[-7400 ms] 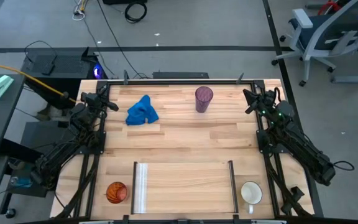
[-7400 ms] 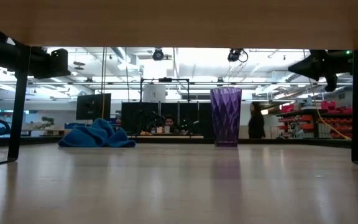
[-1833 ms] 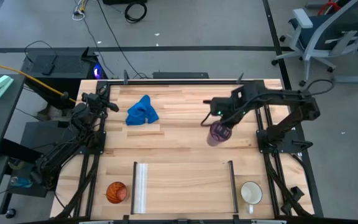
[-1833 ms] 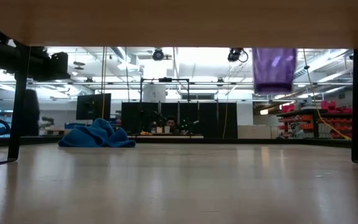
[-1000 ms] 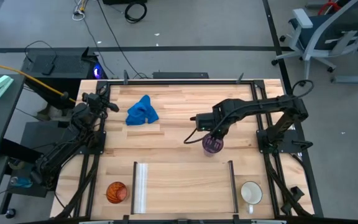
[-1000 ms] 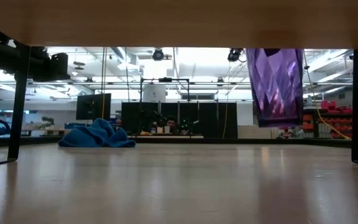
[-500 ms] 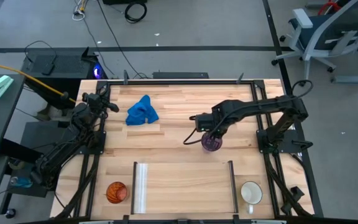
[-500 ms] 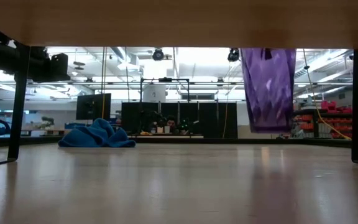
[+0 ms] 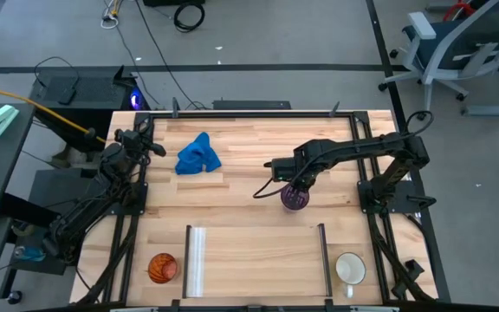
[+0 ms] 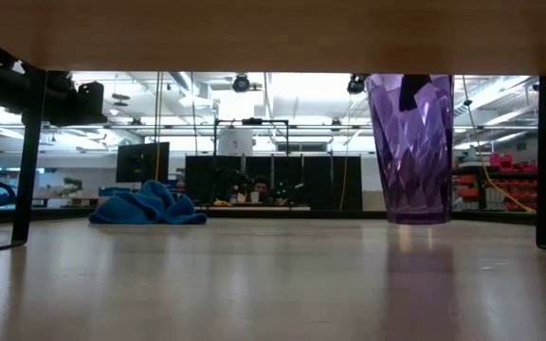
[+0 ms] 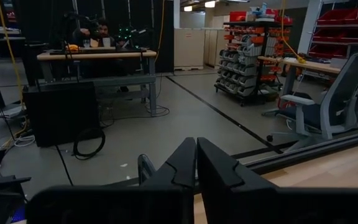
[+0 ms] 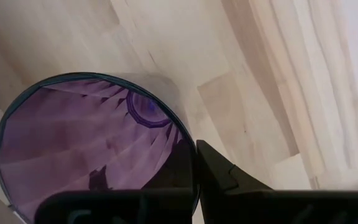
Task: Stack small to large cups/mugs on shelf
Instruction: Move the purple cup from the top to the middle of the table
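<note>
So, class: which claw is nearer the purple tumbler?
The right. The right claw grips the purple tumbler by its rim, mid-table beyond the shelf. The left claw waits shut at the table's far left edge, past the blue cloth.

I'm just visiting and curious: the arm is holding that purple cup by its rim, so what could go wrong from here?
The right gripper pinches only the tumbler rim, one finger inside; the tall cup could tilt or slip. It stands just short of the shelf, so its base might catch the dark rail on the way in.
</note>
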### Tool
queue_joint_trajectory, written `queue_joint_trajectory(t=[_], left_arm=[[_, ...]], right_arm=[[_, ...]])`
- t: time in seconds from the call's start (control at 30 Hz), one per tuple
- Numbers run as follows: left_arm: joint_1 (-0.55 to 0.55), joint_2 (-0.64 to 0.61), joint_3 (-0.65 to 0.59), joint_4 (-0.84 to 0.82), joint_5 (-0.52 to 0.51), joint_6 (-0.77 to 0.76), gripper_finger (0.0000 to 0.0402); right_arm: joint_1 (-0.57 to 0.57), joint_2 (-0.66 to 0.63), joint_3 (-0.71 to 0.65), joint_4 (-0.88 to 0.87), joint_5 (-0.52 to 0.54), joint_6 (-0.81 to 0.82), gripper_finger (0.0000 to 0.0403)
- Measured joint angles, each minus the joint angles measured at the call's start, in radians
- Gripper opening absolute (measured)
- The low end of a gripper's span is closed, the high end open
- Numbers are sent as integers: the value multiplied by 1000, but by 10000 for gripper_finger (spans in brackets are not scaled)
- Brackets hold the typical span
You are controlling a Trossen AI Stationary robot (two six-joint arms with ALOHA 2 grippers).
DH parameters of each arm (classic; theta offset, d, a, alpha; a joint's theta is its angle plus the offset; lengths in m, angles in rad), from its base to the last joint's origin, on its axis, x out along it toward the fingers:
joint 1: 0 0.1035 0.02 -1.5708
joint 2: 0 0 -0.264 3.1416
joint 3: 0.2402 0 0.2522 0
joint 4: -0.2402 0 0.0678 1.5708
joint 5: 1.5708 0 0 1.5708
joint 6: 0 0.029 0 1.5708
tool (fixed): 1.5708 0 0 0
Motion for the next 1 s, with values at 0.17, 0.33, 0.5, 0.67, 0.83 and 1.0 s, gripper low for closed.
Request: queue_joint_trajectory(t=[0.17, 0.33, 0.5, 0.67, 0.83, 1.0], left_arm=[[0, 0, 0, -1, 0, 0, 14], [0, 0, 0, -5, 0, 0, 20], [0, 0, 0, -5, 0, -1, 24], [0, 0, 0, -6, 0, -1, 17], [0, 0, 0, -7, 0, -1, 20], [0, 0, 0, -7, 0, -1, 27]], right_arm=[[0, 0, 0, 11, 0, -5, 5], [1, 0, 0, 16, -4, -2, 5], [0, 0, 0, 28, -15, -2, 5], [0, 0, 0, 32, -17, -4, 5], [0, 0, 0, 32, -20, -7, 5], [0, -2, -19, 39, -33, -8, 5]])
